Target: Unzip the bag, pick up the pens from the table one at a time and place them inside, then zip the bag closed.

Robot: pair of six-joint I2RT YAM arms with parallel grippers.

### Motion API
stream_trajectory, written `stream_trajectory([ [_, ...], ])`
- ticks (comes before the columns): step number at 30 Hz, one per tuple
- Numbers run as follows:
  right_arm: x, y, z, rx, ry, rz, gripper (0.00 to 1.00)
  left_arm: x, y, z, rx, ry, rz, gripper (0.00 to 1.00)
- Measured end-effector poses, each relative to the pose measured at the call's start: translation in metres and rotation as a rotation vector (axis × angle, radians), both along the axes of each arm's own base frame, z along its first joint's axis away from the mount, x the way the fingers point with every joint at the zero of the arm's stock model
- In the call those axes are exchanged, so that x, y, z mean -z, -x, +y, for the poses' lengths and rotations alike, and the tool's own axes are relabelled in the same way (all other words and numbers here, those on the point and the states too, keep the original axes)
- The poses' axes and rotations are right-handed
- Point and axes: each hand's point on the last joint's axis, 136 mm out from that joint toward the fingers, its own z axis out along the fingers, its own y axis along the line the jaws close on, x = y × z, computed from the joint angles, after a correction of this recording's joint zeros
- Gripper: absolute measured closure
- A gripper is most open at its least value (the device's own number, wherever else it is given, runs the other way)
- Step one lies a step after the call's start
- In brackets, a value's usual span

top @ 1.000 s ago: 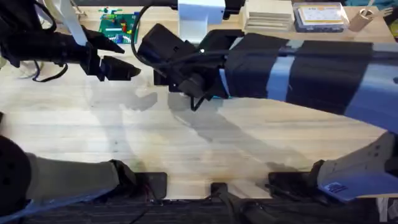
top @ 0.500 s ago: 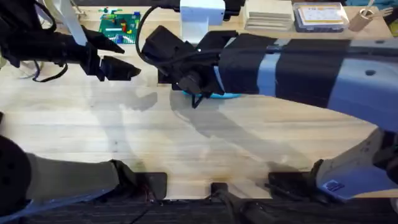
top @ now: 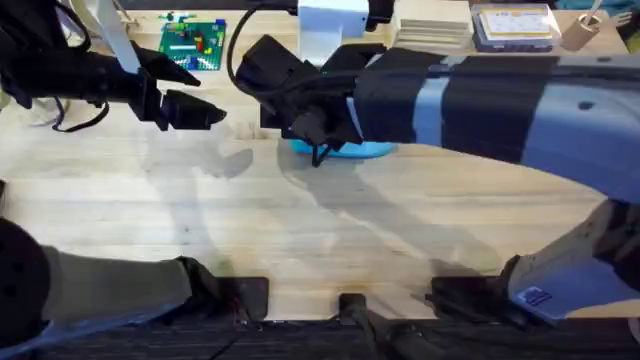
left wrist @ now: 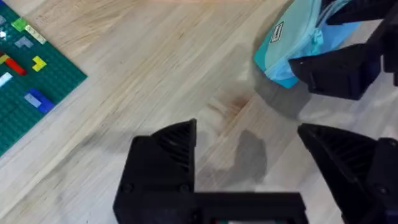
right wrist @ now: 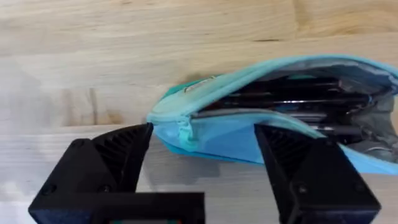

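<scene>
Inside soft oval bag (right wrist: 273,134) lie thin dark pens (right wrist: 286,99)

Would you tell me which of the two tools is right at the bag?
The right tool: its open fingers straddle the unzipped bag, pens inside. The left tool hovers open over bare table, off to the bag's side.

A small light-blue fabric bag (right wrist: 267,127) lies on its side on the table (top: 300,240), a pale wooden top with plank grain; the pouch sits toward the far middle of the table; its zipper along the upper edge is undone, the mouth gaping to a dark interior; inside lie thin dark pens (right wrist: 292,102), lengthwise, perhaps two, though the shadow makes the count uncertain; a small white label marks one end.
</scene>
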Motion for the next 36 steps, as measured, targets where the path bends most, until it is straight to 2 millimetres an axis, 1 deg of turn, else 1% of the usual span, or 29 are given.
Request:
stream_trajectory([
  [4,0.0012,-0.0011,-0.0011,0.003,0.002,0.002,0.008,0.0002,0.0010,-0.0004,0.000,0.002,0.005,0.008],
  [11,0.0013,-0.0010,-0.0010,0.003,0.002,0.002,0.158,0.0003,0.0013,-0.0006,0.000,0.003,0.007,0.007],
  [14,0.0013,-0.0010,-0.0011,0.003,0.002,0.002,0.268,0.0003,0.0013,-0.0006,0.000,0.003,0.007,0.007],
  [17,0.0013,-0.0010,-0.0011,0.003,0.002,0.002,0.352,0.0003,0.0013,-0.0006,0.000,0.003,0.007,0.008],
  [23,0.0014,-0.0011,-0.0017,0.004,0.004,0.002,0.438,0.0003,0.0013,-0.0006,0.000,0.003,0.007,0.007],
  [26,0.0014,-0.0009,-0.0017,0.004,0.004,0.003,0.560,0.0003,0.0013,-0.0006,0.000,0.003,0.007,0.007],
  [27,0.0014,-0.0010,-0.0017,0.004,0.004,0.002,0.586,0.0003,0.0013,-0.0006,0.000,0.003,0.007,0.007],
  [30,0.0014,-0.0010,-0.0019,0.005,0.005,0.003,0.626,0.0002,0.0013,-0.0006,0.000,0.003,0.007,0.009],
  [33,0.0014,-0.0010,-0.0019,0.005,0.004,0.003,0.704,0.0003,0.0013,-0.0006,0.000,0.003,0.007,0.008],
  [36,0.0014,-0.0010,-0.0017,0.004,0.004,0.002,0.727,0.0003,0.0013,-0.0006,0.000,0.003,0.007,0.008],
])
